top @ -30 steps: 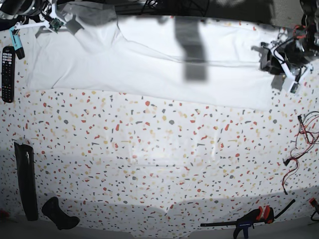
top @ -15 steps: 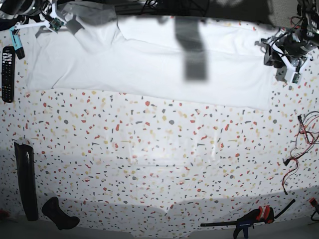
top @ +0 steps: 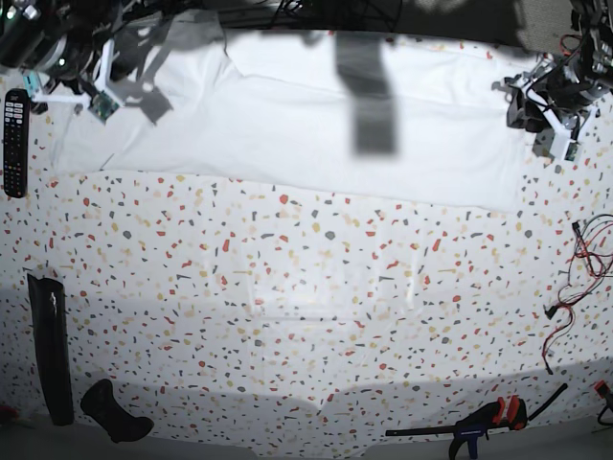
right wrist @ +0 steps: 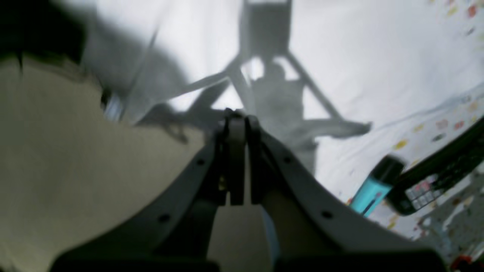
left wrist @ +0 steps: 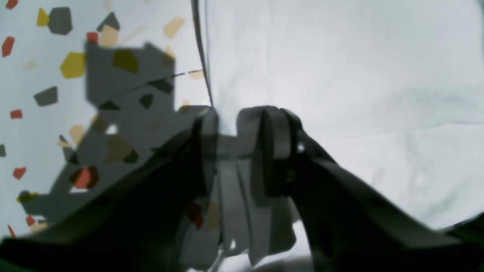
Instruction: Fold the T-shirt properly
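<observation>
Across the speckled terrazzo tabletop (top: 306,307) we see the T-shirt (top: 287,125) lying flat at twelve o'clock, its long axis running from nine to three. Our left hand (left wrist: 242,124) hangs over its three o'clock edge, fingers apart and empty. Our right hand (right wrist: 238,124), fingers pressed together, sits above the nine o'clock end near a remote (top: 15,139).

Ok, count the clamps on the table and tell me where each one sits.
1. A single bar clamp with red and blue handles lies at the near edge of the speckled table, toward the left arm's side. Others may sit out of frame.
</observation>
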Controlling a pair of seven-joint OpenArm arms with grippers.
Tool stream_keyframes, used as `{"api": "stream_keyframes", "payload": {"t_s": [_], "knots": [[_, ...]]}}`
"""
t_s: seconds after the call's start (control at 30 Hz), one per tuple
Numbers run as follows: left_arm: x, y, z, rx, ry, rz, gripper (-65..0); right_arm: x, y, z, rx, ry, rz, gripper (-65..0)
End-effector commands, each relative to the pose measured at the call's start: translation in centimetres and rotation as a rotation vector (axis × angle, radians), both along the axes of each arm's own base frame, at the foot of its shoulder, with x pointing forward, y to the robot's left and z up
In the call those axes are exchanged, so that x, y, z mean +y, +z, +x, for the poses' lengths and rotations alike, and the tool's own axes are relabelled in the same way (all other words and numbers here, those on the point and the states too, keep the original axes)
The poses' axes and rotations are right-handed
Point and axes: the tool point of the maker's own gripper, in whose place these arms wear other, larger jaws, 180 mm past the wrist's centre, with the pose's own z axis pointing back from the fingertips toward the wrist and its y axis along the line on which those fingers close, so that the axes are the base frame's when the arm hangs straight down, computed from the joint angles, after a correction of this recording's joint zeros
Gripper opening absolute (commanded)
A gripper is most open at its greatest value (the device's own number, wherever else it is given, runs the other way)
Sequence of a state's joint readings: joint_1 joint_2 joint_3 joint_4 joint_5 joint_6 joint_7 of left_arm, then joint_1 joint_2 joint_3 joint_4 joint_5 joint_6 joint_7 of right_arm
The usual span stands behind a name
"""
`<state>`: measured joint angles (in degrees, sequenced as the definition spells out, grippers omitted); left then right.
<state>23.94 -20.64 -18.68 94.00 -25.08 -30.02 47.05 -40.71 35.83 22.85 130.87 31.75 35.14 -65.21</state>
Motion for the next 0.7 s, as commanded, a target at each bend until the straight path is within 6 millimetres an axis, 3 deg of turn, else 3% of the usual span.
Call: {"api": "stream_keyframes", "payload": {"t_s": [0.0, 0.2, 0.37, 0.47, 0.67], "knots": [[1.2, -0.8, -1.4, 0.076, -0.002, 0.062, -45.8, -0.1, 0.9, 1.2, -0.046, 0.000, -0.007, -65.0], [1.2, -0.8, -1.4, 0.076, -0.002, 0.062, -45.8, -2.4, 2.7, 4.6, -0.179, -0.113, -0.095, -65.0], [1.2, -0.8, -1.4, 0.076, -0.002, 0.062, -45.8, -4.9, 3.3, 5.3, -0.231, -0.220, -0.184, -65.0], [1.2, -0.8, -1.4, 0.076, -0.002, 0.062, -45.8, -6.2, 2.6, 5.2, -0.213, -0.267, -0.210, -65.0], [1.2, -0.8, -1.4, 0.076, -0.002, 0.062, -45.8, -9.0, -0.6, 4.6, -0.145, -0.363, -0.199, -65.0]]}}
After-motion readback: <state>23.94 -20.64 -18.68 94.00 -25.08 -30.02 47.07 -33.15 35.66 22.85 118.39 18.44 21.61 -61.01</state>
